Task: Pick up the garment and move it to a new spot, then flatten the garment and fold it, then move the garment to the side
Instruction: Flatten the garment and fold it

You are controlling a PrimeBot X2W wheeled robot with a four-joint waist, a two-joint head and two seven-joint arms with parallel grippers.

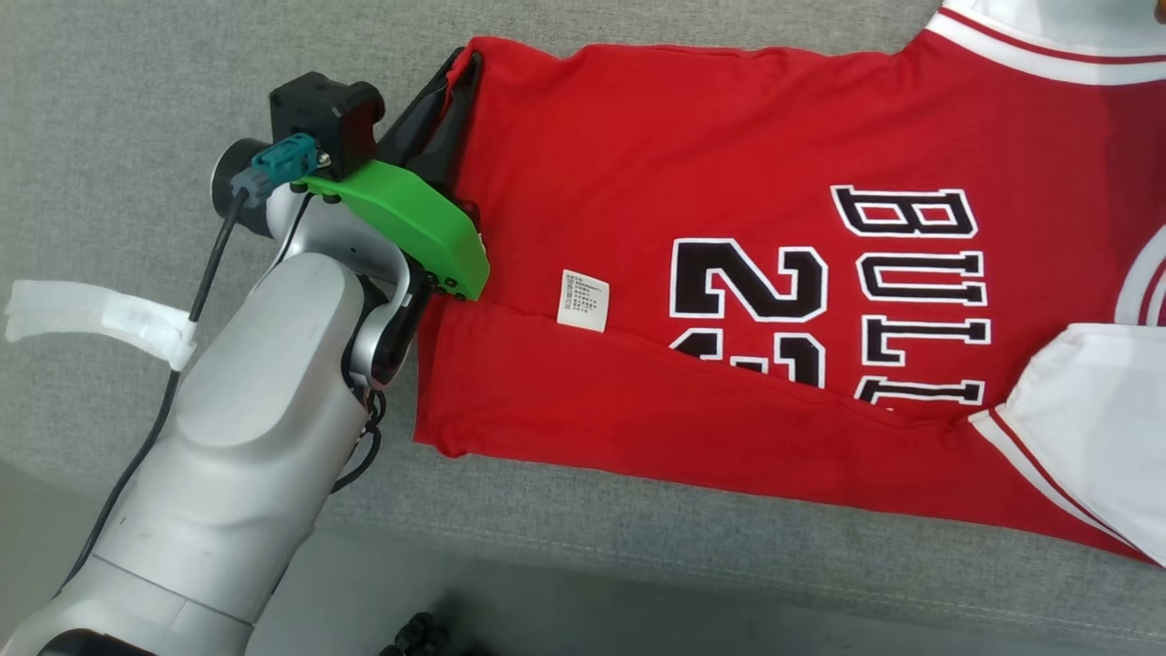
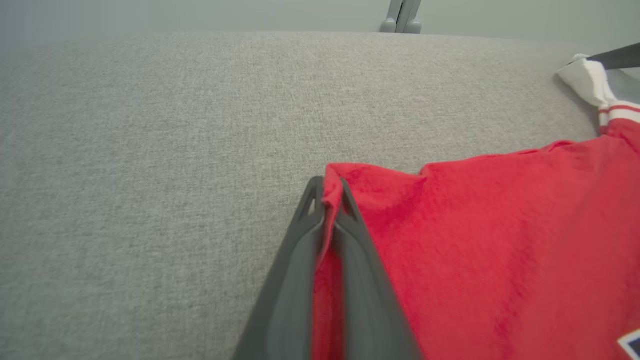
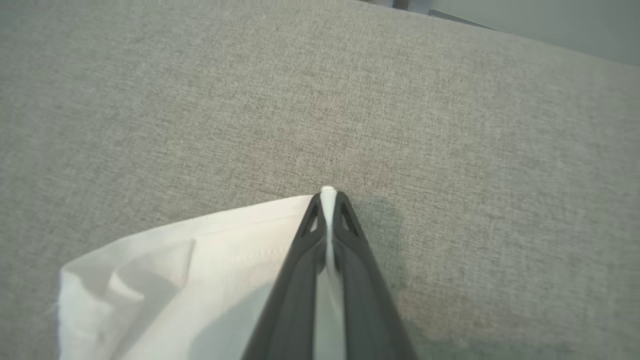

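evidently left fingers point(image 2: 295, 280) and right fingers point(image 3: 295, 280) clamp the jersey point(image 1: 683, 137), lettered perhaps "bulls".

Grey fabric surface point(image 1: 137, 91), red jersey point(image 1: 638, 137), perhaps tape point(image 1: 91, 314)

Bare grey upholstery point(image 1: 118, 109) lies open left of the jersey point(image 1: 638, 137); a white tape strip point(image 1: 91, 310) crosses it.

The red jersey point(image 1: 638, 137) carries black, white-edged letters reading "BULL" (the last letter half under a fold) and beside them a large "2"; its small white tag point(image 1: 583, 300) has print too fine to read
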